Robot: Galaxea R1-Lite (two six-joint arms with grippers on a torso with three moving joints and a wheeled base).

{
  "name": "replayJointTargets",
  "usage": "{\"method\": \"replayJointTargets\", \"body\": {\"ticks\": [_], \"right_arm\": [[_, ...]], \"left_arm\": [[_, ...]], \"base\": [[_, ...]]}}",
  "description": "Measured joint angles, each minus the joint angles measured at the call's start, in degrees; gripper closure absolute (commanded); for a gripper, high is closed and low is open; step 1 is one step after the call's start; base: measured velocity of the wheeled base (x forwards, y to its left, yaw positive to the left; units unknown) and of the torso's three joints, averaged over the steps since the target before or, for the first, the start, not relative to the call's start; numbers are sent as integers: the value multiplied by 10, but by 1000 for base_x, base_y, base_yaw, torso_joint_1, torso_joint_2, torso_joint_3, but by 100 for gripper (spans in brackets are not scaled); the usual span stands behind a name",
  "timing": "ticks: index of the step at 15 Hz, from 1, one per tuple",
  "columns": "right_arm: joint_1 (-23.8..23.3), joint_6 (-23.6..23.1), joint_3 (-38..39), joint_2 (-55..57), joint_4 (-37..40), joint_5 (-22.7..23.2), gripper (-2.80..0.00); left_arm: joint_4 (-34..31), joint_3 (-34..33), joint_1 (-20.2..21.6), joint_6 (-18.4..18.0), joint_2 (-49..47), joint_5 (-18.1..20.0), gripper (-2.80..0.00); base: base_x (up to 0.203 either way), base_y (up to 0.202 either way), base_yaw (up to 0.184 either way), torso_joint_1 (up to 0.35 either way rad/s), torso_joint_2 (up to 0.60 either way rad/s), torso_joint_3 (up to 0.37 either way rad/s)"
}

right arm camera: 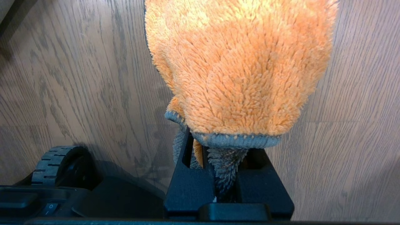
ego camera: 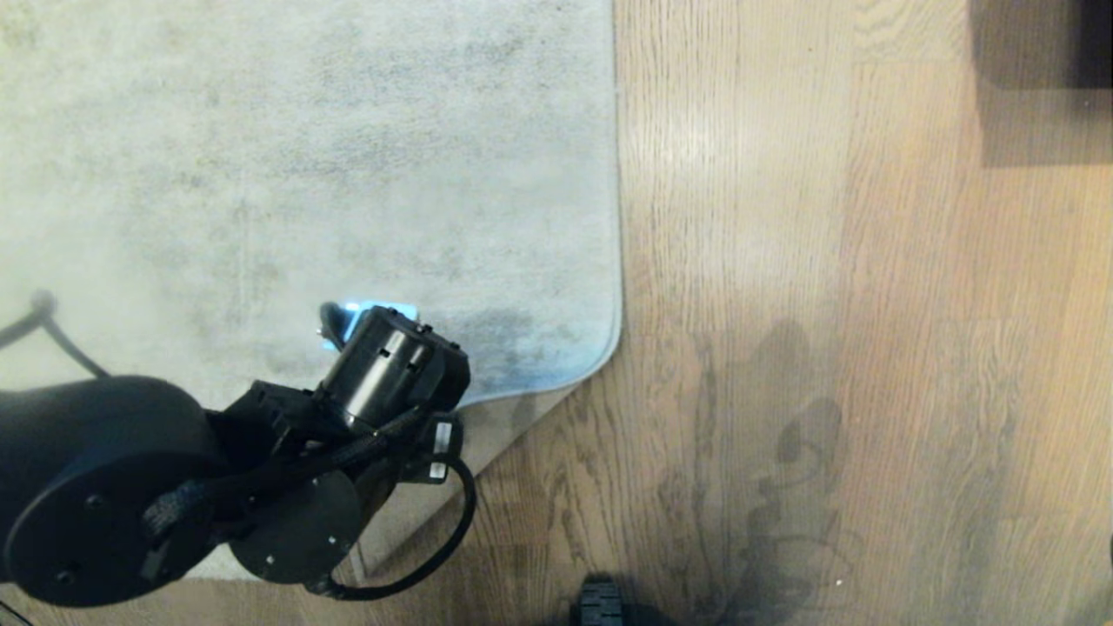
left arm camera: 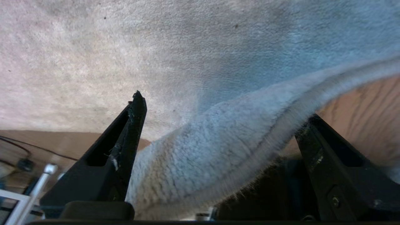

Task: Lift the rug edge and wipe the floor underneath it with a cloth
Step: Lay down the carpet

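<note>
Left hand (left arm camera: 218, 125) at 7 o'clock in head view, spread wide, rug edge (left arm camera: 250, 140) lying loose between the fingers, not clamped. Corner of rug (ego camera: 556, 374) slightly raised and folded over, tan backing showing just below it. Right hand (right arm camera: 225, 175) raised over floor (ego camera: 826, 304), outside head view, pinched tight on cloth (right arm camera: 240, 68), cloth draped forward. Risks: edge not gripped, so likely to flop flat before any wipe; soft pile may slip from the fingers on re-grip; cloth well apart from the corner, long reach needed.
</note>
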State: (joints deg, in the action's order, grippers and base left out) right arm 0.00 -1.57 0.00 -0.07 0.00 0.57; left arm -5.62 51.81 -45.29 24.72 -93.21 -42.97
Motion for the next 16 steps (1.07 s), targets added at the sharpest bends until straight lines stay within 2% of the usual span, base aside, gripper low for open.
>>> {"method": "replayJointTargets", "body": {"ticks": [4,8,12,16], "right_arm": [[0,0,0,0,0,0,0],[0,0,0,0,0,0,0],[0,0,0,0,0,0,0],[0,0,0,0,0,0,0]], "left_arm": [[12,0,-9,18,11,-4,-280],[19,0,-12,18,18,-8,-280],[62,0,-14,11,21,-8,-280],[65,-10,-14,10,22,-8,-280]], "base": [[0,0,0,0,0,0],[0,0,0,0,0,0],[0,0,0,0,0,0],[0,0,0,0,0,0]]}}
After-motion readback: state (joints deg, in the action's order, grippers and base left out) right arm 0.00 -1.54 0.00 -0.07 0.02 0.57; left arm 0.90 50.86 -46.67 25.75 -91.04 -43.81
